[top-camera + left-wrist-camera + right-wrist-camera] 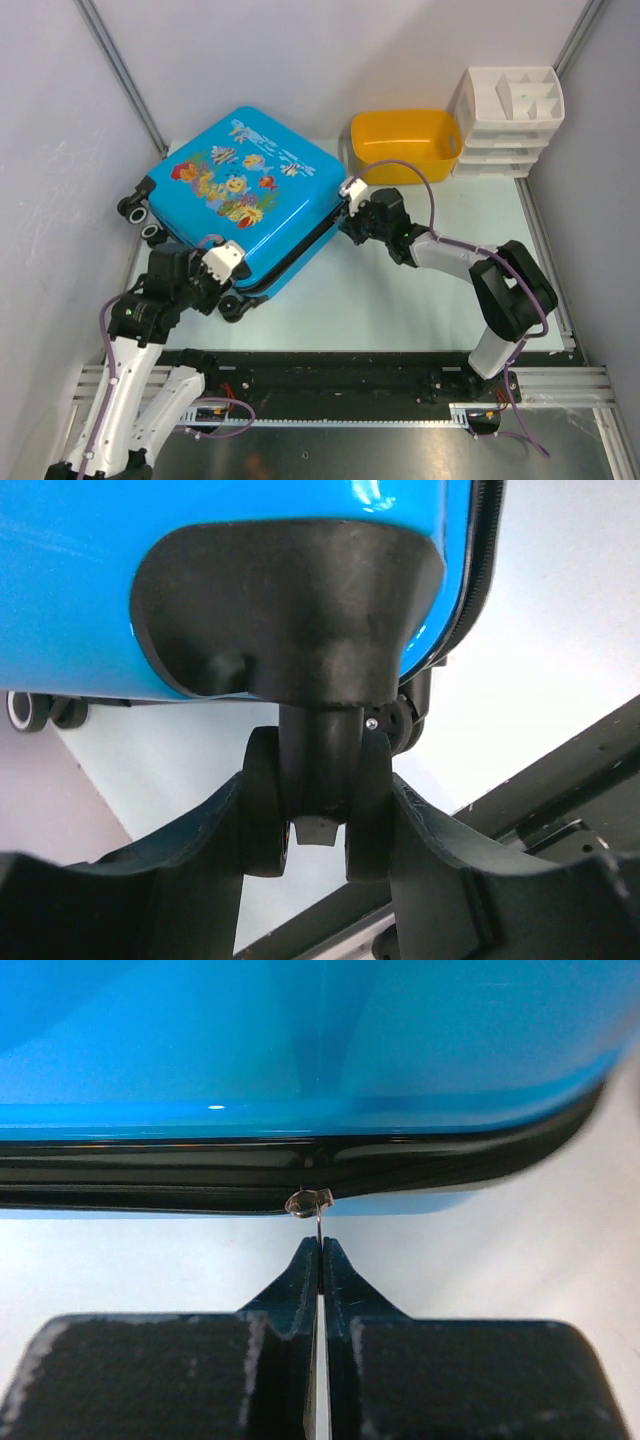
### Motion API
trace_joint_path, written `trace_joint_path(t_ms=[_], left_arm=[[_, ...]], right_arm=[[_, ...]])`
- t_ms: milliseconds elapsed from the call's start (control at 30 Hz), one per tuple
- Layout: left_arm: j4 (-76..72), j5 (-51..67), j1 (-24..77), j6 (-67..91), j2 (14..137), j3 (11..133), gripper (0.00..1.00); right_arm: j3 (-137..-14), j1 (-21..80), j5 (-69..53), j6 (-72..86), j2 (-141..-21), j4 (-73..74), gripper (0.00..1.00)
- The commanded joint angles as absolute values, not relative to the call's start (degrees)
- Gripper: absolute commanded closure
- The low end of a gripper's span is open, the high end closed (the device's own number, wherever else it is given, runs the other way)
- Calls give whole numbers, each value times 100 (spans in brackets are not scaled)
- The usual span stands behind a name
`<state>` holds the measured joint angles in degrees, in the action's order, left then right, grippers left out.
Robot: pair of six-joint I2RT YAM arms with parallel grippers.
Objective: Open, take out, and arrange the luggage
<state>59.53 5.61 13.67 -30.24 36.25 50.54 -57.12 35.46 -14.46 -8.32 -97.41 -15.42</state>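
– On the left of the table (400, 290), the luggage (240, 195) is seen lying flat, apparently zipped. How much has been done?

– Little, it is judged. The zipper pull (310, 1203) is pinched by the right gripper (320, 1250), and a wheel (318, 780) is clamped by the left gripper (318, 830). Unzipping, emptying and arranging remain.

From my station I see a pale greenish-white table (430, 290) boxed in by plain light-grey wall panels (300, 50), with aluminium struts (118, 70) running up at the back corners. A black rail (350, 372) runs along the table's near edge, and a dull metal plate (330, 450) lies in front of it. The light looks even and soft to me.
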Motion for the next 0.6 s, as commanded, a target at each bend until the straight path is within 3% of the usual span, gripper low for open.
trace_joint_path(t_ms=[0,267,567], left_arm=[[6443,-174,669,-3805,3524,5019,100],[5705,-221,-474,-4359,3718,4983,100],[4765,-211,-606,-5159,4007,4685,100]], right_arm=[[-5836,3015,-852,-1107,-9431,-1521,100],[-5818,2119,-1572,-1836,-9659,-2405,100],[-6275,1521,-3418,-2373,-10485,-3444,100]])
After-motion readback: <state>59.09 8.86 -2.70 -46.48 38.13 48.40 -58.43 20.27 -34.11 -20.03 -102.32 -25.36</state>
